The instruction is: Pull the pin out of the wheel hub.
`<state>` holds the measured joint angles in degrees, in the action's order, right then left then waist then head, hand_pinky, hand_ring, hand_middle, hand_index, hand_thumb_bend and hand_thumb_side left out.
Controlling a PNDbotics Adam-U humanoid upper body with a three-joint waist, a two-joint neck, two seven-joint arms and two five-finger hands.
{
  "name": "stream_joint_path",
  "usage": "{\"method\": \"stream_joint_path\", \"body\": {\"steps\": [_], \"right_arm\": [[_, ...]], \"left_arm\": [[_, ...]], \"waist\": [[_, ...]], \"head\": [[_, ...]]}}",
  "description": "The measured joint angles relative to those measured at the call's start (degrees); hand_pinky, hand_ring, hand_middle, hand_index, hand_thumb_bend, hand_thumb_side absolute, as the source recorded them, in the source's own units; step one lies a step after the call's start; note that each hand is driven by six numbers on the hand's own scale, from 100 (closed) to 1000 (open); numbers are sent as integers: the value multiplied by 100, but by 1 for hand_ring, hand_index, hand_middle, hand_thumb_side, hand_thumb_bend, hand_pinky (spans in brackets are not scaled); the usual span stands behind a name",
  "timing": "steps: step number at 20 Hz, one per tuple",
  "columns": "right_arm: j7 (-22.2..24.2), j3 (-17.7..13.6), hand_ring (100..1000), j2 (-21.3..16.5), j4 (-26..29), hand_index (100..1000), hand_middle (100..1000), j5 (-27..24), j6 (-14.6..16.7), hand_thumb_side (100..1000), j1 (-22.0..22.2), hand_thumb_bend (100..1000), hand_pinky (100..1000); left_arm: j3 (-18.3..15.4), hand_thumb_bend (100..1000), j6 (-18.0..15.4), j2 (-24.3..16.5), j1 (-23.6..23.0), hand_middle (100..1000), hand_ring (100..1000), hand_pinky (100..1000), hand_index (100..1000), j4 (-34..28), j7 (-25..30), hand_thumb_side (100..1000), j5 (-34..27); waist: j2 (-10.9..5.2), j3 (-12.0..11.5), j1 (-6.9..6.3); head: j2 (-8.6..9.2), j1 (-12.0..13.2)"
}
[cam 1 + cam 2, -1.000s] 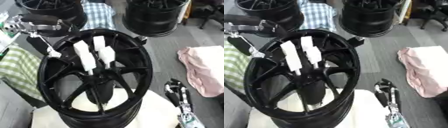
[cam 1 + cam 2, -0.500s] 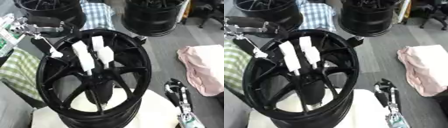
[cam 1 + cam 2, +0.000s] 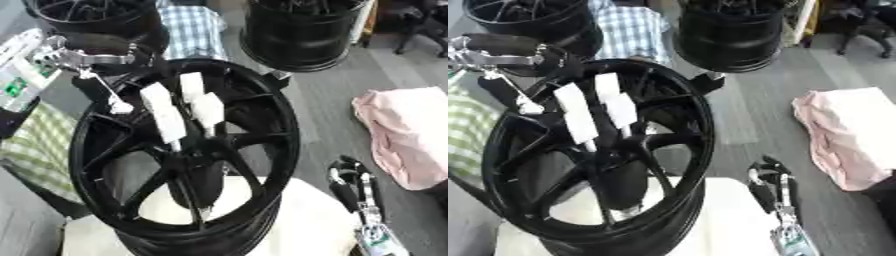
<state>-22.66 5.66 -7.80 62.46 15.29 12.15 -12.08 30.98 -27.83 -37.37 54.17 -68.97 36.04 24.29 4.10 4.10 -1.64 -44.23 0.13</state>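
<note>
Hub [image 3: 188,165] tilted on white pad [image 3: 306,230]. Left hand [image 3: 92,55] at upper-left rim, fingers open. Right hand [image 3: 354,187] idle lower right, fingers relaxed. Risk: skewed pull jams pin, tips hub.

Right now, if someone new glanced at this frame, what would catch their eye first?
The big black wheel hub fills the middle, tilted toward the camera, with white block-topped pins reaching down into its spokes near the centre. At the upper left rim sits a silver and black arm part. The right hand rests at the lower right, below a pink cloth lying on the floor.
</note>
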Motion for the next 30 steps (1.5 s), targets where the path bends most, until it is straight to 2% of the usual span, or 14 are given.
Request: {"method": "stream_joint_path", "body": {"steps": [11, 14, 15, 16, 17, 18, 19, 20, 22, 30], "right_arm": [[19, 2, 613, 1, 25, 818, 670, 13, 18, 524, -28, 100, 752], [19, 2, 613, 2, 26, 818, 671, 14, 18, 524, -30, 100, 752], [19, 2, 613, 2, 26, 818, 671, 15, 18, 524, -30, 100, 752], [19, 2, 613, 2, 26, 818, 671, 15, 18, 524, -30, 100, 752], [19, 2, 613, 2, 26, 818, 671, 16, 18, 525, -30, 100, 752], [19, 2, 613, 2, 26, 818, 671, 16, 18, 525, -31, 100, 752], [19, 2, 613, 2, 26, 818, 671, 16, 18, 524, -31, 100, 752], [20, 2, 613, 2, 26, 818, 671, 17, 17, 524, -31, 100, 752], [20, 2, 613, 2, 26, 818, 671, 17, 17, 525, -31, 100, 752], [21, 2, 613, 3, 26, 818, 671, 17, 16, 525, -31, 100, 752]], "left_arm": [[115, 206, -113, 70, 7, 763, 825, 860, 847, 252, -112, 153, 118], [133, 169, -115, 103, 7, 727, 818, 855, 815, 260, -114, 128, 33], [141, 157, -114, 106, 7, 680, 812, 852, 777, 269, -113, 113, 1], [143, 157, -111, 106, 7, 680, 812, 852, 777, 273, -110, 113, -31], [143, 143, -108, 106, 9, 630, 804, 848, 737, 273, -107, 101, -64], [144, 136, -100, 106, 9, 619, 801, 847, 727, 274, -99, 100, -97], [146, 101, -90, 106, 9, 584, 790, 842, 693, 275, -89, 100, -131], [152, 101, -81, 106, 9, 584, 790, 842, 693, 275, -80, 100, -174], [161, 100, -56, 106, 9, 528, 765, 830, 638, 275, -54, 100, -271], [154, 100, 97, 88, 9, 449, 715, 812, 560, 233, 101, 100, -583]], "waist": [[30, 33, 0], [31, 33, -1], [31, 33, -1], [31, 33, -1], [31, 33, -1], [31, 33, -1], [31, 33, -1], [31, 33, -1], [31, 33, -1], [31, 17, -1]], "head": [[0, 4], [0, 4], [0, 4], [0, 4], [0, 4], [0, 4], [0, 4], [0, 4], [0, 4], [0, 4]]}}
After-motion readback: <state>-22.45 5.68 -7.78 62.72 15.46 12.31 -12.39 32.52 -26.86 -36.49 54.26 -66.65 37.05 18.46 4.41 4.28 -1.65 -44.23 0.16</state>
